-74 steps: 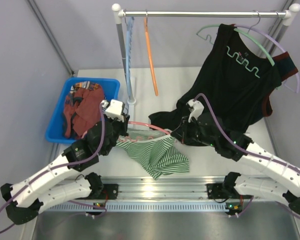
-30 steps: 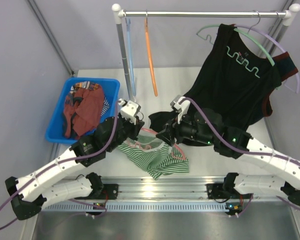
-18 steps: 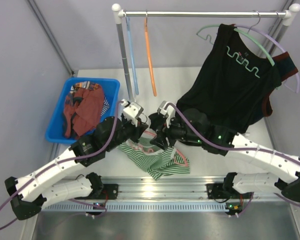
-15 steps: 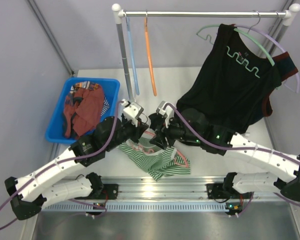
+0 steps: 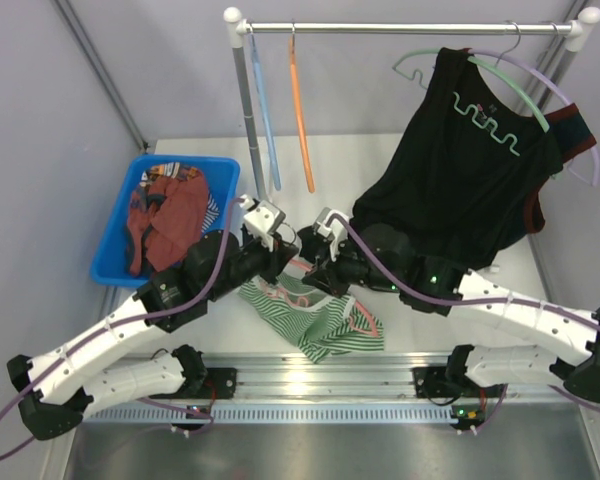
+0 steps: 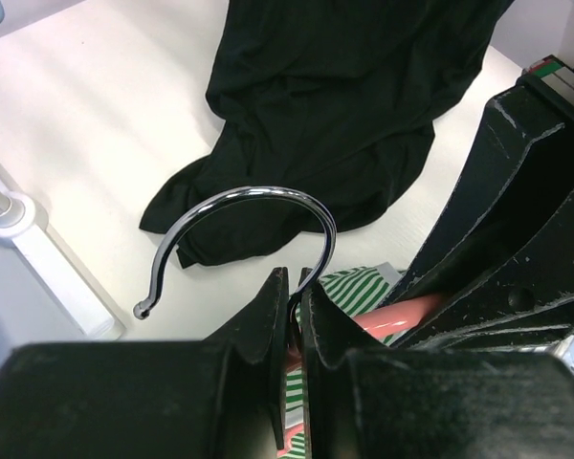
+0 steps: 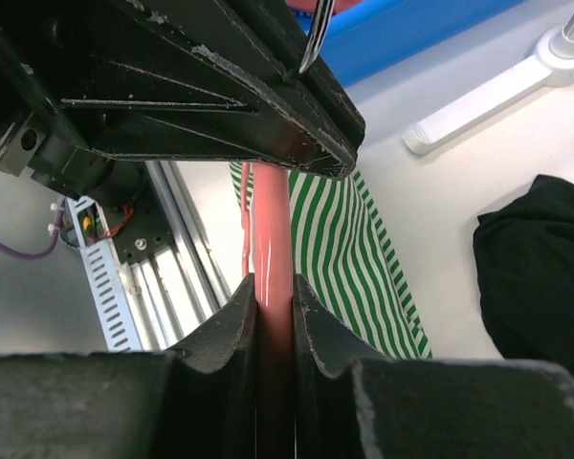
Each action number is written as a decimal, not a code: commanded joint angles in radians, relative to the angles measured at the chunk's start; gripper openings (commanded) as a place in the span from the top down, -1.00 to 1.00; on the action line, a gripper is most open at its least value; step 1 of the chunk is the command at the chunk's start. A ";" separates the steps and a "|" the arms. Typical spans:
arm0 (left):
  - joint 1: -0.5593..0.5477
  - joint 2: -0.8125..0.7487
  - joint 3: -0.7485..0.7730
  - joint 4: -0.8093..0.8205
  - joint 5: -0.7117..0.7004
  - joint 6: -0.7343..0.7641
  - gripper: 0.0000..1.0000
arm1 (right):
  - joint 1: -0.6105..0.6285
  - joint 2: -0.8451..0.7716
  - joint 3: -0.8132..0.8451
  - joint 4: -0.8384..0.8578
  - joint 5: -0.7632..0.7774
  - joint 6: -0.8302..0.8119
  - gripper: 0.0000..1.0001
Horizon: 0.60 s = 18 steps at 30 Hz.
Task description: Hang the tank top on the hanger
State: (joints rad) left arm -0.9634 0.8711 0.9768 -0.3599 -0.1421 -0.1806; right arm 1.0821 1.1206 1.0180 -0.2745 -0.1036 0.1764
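The green and white striped tank top [image 5: 320, 315] lies crumpled on the table in front of both grippers; it also shows in the right wrist view [image 7: 359, 249]. The pink hanger [image 5: 362, 318] runs through it, one arm end showing at its right. My left gripper [image 5: 283, 255] is shut on the hanger's metal hook [image 6: 258, 206], seen curving up from the jaws [image 6: 294, 287]. My right gripper [image 5: 308, 268] is shut on the pink hanger arm [image 7: 271, 239], close against the left gripper.
A blue bin [image 5: 120, 240] with red patterned cloth sits at left. A rail [image 5: 410, 28] at the back holds a light blue hanger [image 5: 263, 110], an orange hanger [image 5: 302, 110] and a large black garment [image 5: 470, 160] draping onto the table.
Both grippers have moved toward the middle and closed in on each other with the hanger. The tank top lies in nearly the same place as before.
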 commanded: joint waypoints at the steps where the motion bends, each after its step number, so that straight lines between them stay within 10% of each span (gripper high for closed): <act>1: -0.005 -0.011 0.069 0.084 0.003 -0.022 0.82 | 0.016 -0.044 -0.019 0.052 0.071 -0.008 1.00; 7: -0.005 -0.012 0.108 0.081 -0.014 -0.017 0.25 | 0.039 -0.088 -0.041 0.067 0.191 -0.021 1.00; 18: -0.005 -0.069 0.149 0.024 -0.079 0.006 0.16 | 0.056 -0.196 -0.053 0.090 0.332 -0.072 1.00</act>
State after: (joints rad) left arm -0.9653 0.8291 1.0809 -0.3481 -0.1890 -0.1883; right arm 1.1149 0.9737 0.9405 -0.2687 0.1463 0.1398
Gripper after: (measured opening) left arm 0.419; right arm 0.125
